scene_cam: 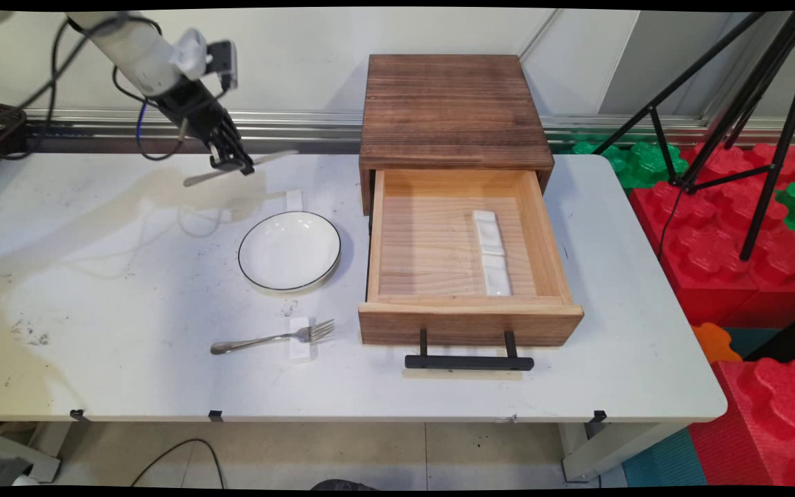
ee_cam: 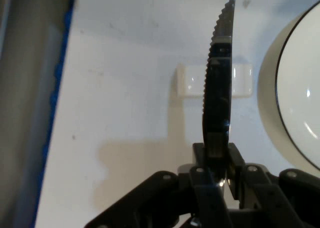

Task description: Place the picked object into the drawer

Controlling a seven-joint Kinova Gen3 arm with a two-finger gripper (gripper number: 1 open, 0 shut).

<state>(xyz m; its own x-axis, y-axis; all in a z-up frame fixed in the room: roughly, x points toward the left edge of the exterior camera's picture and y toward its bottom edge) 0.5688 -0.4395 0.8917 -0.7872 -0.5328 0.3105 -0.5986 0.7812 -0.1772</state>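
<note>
My gripper (scene_cam: 234, 163) hangs above the table's back left and is shut on a metal knife (scene_cam: 240, 168), which lies roughly level in the air. In the hand view the serrated blade (ee_cam: 219, 83) rises from between the fingers (ee_cam: 235, 160), above a small white rest (ee_cam: 192, 80) on the table. A white plate (scene_cam: 290, 250) with a dark rim lies in front of the gripper, just in front of that rest (scene_cam: 293, 199). A fork (scene_cam: 273, 338) lies near the front, its tines on a second white rest (scene_cam: 301, 339).
A wooden cabinet (scene_cam: 450, 110) stands at the back, its drawer (scene_cam: 466, 314) pulled open towards the front, a white ceramic rest (scene_cam: 492, 252) inside it. Its black handle (scene_cam: 468, 362) sticks out. Tripod legs (scene_cam: 756, 117) and foam blocks (scene_cam: 735, 228) are beyond the table's right edge.
</note>
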